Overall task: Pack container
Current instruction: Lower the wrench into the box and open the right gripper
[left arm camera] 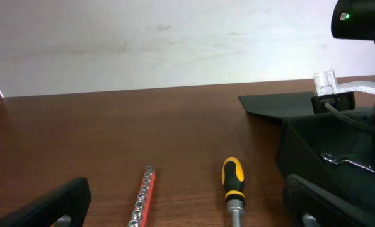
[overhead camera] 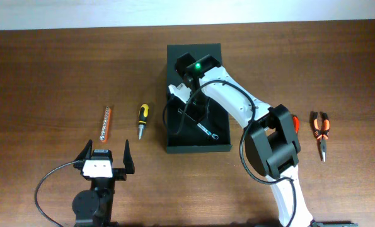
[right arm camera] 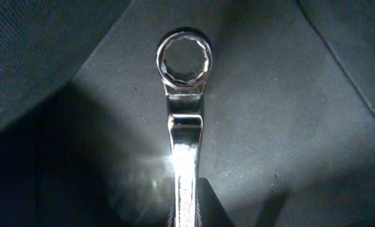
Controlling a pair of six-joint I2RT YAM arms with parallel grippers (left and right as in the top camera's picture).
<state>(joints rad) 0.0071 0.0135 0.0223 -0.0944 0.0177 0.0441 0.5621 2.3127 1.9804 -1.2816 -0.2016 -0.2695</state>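
Nearest you, the left pincer (overhead camera: 107, 146) hovers over the surface (overhead camera: 48, 75), short of the container (overhead camera: 196, 149) and off to its left-arm side. Its fingers are spread wide apart with nothing between them.

A little farther out, level with the container's near half and on that same side, a screwdriver (overhead camera: 142, 116) with a yellow and black handle lies with its tip towards you. A socket rail (overhead camera: 107, 123) lies beyond it, farther from the container; the two are apart and roughly parallel. On the container's other side, well clear of it, are pliers (overhead camera: 320, 129) with orange grips.

The container sits at mid-surface with its lid (overhead camera: 193, 50) folded back flat at the far end. A wrench (right arm camera: 184, 126) lies on its floor, in the near part. The right arm (overhead camera: 237, 104) reaches over the wall and the right pincer (overhead camera: 196, 112) is down inside, right over the wrench's shaft. You cannot tell from any view whether it grips the wrench or stands apart.
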